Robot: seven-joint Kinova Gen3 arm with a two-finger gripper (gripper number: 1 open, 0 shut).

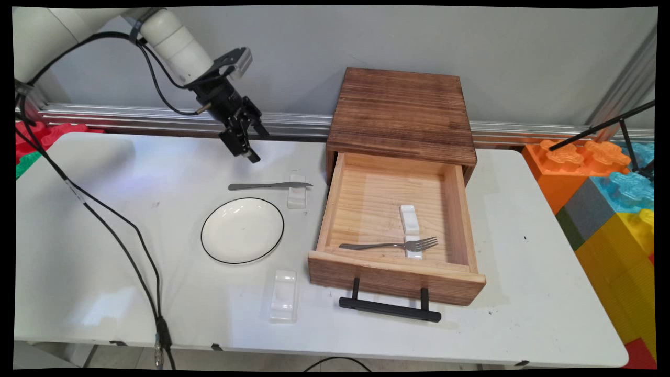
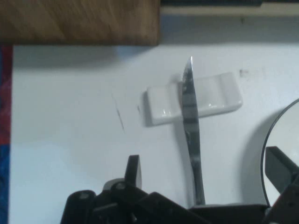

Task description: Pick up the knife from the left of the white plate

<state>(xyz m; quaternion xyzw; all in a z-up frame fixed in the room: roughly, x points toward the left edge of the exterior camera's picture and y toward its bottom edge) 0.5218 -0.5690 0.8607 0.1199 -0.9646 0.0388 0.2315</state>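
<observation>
My gripper hangs open above the table's far side, just behind a metal knife. The knife lies flat, its blade on a small white rest, its handle pointing left. In the hand view the knife runs up between my two spread fingers, crossing the white rest. Nothing is held. A white plate with a dark rim sits in front of the knife, and its edge shows at the hand view's right.
A wooden box stands right of the knife with its drawer pulled out. Inside lie a fork and two white rests. A clear rest sits near the front edge. Coloured foam blocks stand at right.
</observation>
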